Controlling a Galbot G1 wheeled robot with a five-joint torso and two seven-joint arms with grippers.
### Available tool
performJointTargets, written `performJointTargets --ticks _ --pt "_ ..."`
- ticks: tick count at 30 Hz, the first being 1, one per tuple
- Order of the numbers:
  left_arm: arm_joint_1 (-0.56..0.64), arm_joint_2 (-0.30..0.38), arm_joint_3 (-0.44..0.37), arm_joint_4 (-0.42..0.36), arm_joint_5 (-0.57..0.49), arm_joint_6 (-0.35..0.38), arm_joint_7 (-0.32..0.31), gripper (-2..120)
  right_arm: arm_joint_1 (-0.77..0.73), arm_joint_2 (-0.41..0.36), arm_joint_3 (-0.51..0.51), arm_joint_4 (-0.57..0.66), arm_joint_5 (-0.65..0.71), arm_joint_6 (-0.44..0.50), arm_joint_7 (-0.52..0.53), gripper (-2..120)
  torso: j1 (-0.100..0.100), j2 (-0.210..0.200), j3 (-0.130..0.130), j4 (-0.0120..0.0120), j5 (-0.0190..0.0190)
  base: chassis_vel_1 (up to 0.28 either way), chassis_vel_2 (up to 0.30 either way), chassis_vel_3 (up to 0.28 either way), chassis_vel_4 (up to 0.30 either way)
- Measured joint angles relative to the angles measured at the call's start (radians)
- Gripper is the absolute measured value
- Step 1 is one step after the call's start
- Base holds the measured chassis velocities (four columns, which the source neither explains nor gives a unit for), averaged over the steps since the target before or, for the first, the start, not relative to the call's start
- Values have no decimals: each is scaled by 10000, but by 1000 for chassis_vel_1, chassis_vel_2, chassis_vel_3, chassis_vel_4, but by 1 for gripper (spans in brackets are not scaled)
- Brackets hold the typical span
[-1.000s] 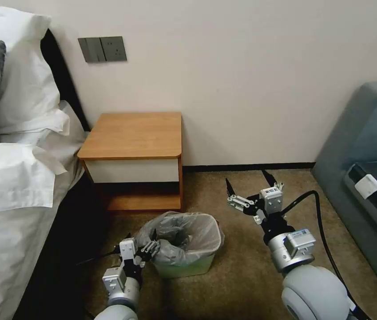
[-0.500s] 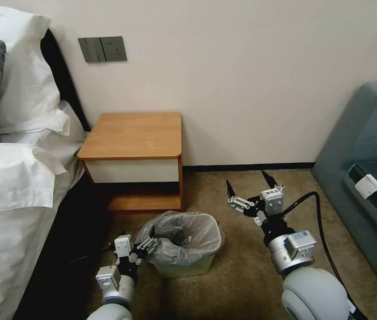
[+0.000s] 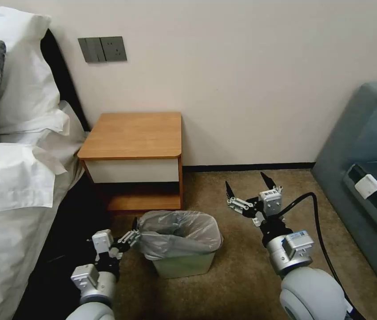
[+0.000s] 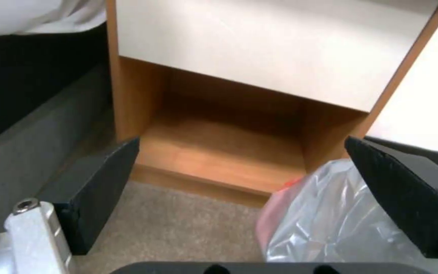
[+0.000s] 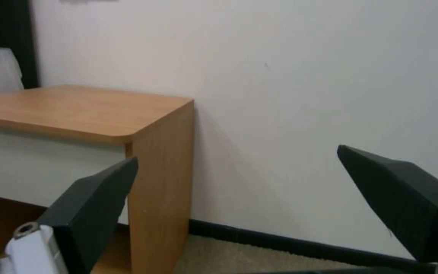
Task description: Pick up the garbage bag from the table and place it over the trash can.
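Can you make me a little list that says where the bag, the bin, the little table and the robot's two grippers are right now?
garbage bag: draped over the bin's rim
trash can: on the carpet, in front of the table
table: top bare, against the wall
left gripper: open, at the bag's left edge
right gripper: open, above the carpet, right of the bin

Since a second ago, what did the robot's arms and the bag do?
The left gripper drew back from over the trash can to its bed side; its jaws are now open and empty. The garbage bag, already over the rim before, still hangs there, its front and left edge shifted a little. The right gripper stayed open above the carpet, and the table did not move.
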Motion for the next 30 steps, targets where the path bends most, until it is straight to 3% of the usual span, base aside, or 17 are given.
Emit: performJointTargets --ticks 19,20,25,30 --pt "977 -88 -1237 -266 -217 -551 223 100 36 87 -117 -101 -56 84 -20 100 0 0 0 1 0 0 0 0 0" --pt "1119 -86 -1621 -281 658 -1111 588 100 -320 131 180 -48 23 314 -146 100 0 0 0 0 0 0 0 0 0" --pt "1313 -137 -2289 -444 2034 -1997 1260 100 -1291 257 961 24 93 1008 -519 100 0 -1 0 0 -1 0 0 0 0" --pt "1663 -318 -2551 -1368 2503 -2145 1314 100 -2455 553 1845 45 329 1872 -1040 100 0 0 -1 0 1 0 0 0 0"
